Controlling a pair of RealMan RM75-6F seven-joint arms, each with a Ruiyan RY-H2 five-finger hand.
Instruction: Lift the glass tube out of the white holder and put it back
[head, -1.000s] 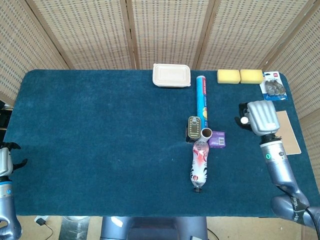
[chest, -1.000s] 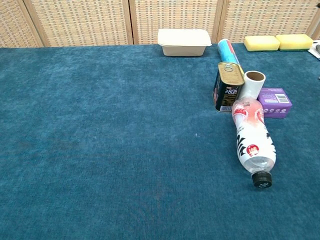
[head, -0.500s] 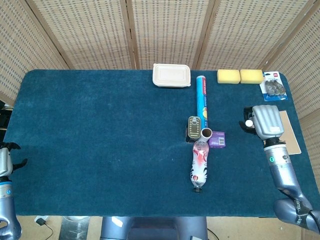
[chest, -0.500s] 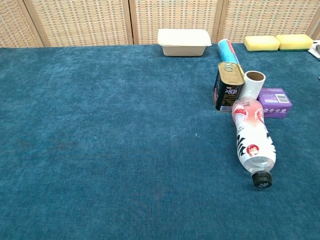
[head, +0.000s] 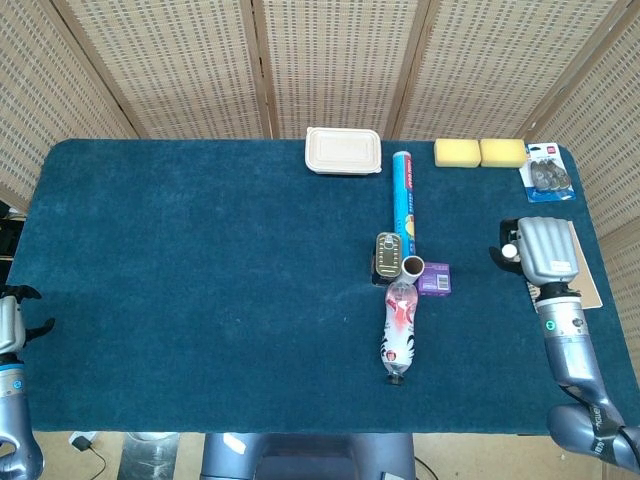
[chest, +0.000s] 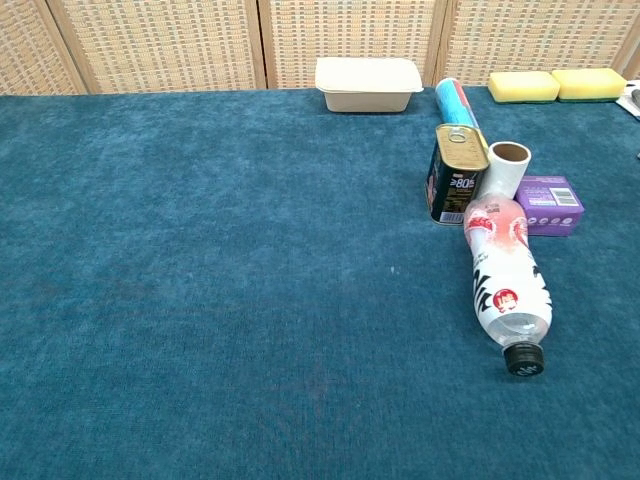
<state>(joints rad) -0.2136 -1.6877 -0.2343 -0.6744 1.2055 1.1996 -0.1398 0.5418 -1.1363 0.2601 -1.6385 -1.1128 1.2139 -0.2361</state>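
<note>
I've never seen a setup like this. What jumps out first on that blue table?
A tight cluster right of centre: a plastic bottle lying on its side, a tin can, a white tube and a purple box. At the right edge, the robot's right hand hovers, holding a small white-topped object.

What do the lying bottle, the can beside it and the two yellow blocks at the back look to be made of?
Bottle: clear plastic, probably, with a glossy printed wrap and a black screw cap.
Can: metal, judging by its shiny pull-tab lid and printed dark sides.
Yellow blocks: likely foam sponges, matte, with soft rounded edges.
</note>
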